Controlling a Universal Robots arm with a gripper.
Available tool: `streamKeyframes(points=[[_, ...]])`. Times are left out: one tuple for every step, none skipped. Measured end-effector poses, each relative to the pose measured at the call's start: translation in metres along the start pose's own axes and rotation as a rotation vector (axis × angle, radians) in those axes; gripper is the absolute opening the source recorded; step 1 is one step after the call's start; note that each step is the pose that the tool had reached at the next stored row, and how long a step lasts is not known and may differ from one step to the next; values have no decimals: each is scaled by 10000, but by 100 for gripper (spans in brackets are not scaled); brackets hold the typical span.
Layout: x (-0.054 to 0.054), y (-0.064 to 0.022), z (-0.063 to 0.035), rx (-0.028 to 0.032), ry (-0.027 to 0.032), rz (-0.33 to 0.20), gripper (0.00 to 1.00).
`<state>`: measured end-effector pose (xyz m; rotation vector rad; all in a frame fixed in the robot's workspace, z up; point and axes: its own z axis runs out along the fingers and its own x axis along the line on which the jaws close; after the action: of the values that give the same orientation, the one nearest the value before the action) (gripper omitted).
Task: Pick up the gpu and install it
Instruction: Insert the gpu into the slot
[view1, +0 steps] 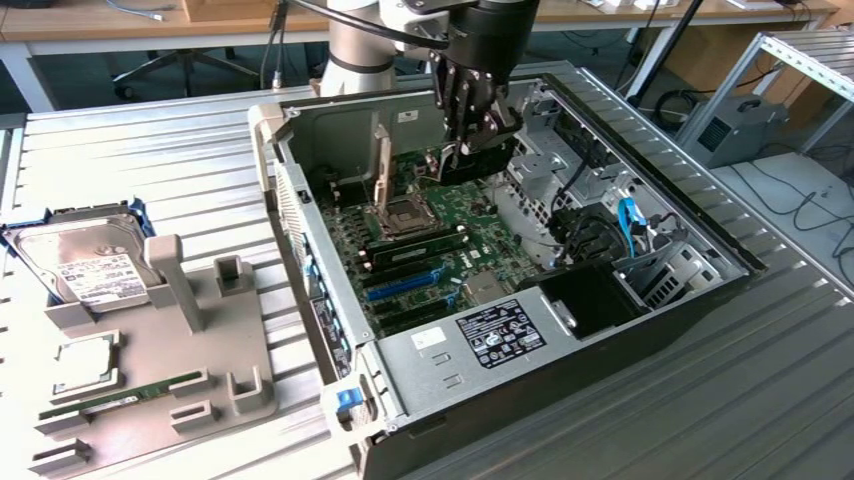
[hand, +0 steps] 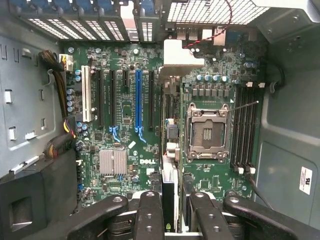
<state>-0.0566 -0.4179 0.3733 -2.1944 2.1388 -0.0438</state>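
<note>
The gpu (view1: 481, 160) is a dark card that hangs edge-down inside the open computer case (view1: 694, 290), over the back part of the motherboard (view1: 454, 250). My gripper (view1: 474, 135) is shut on its upper edge. In the wrist view the gpu (hand: 170, 145) shows edge-on as a thin strip running away from my gripper (hand: 170, 205), with its pale metal bracket (hand: 182, 52) at the far end near the case's rear slots. The card hovers above the board between the long blue slot (hand: 139, 100) and the processor socket (hand: 207, 132), apart from the board.
On the exterior view's left, a grey holder (view1: 174, 330) carries a silver hard drive (view1: 87, 265), a processor chip (view1: 83, 365) and a green memory stick (view1: 120, 393). Inside the case, a drive cage (view1: 554, 165), blue cables (view1: 627, 225) and a black power supply (view1: 594, 300) crowd the right.
</note>
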Motion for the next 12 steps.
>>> streamKeyframes(points=[[0,0,0,0,0,1,26],[0,0,0,-4,0,1,26],[0,-1,1,-72,-4,0,26],[1,0,3,-206,-6,6,26],[1,1,6,-322,-10,11,26],[1,1,7,-451,-12,16,26],[1,1,7,-490,-11,17,26],[0,1,6,-491,-11,17,26],[0,1,6,-491,-11,18,26],[0,1,6,-491,-11,18,26],[0,1,7,-491,-12,18,26],[0,1,7,-491,-12,18,26]])
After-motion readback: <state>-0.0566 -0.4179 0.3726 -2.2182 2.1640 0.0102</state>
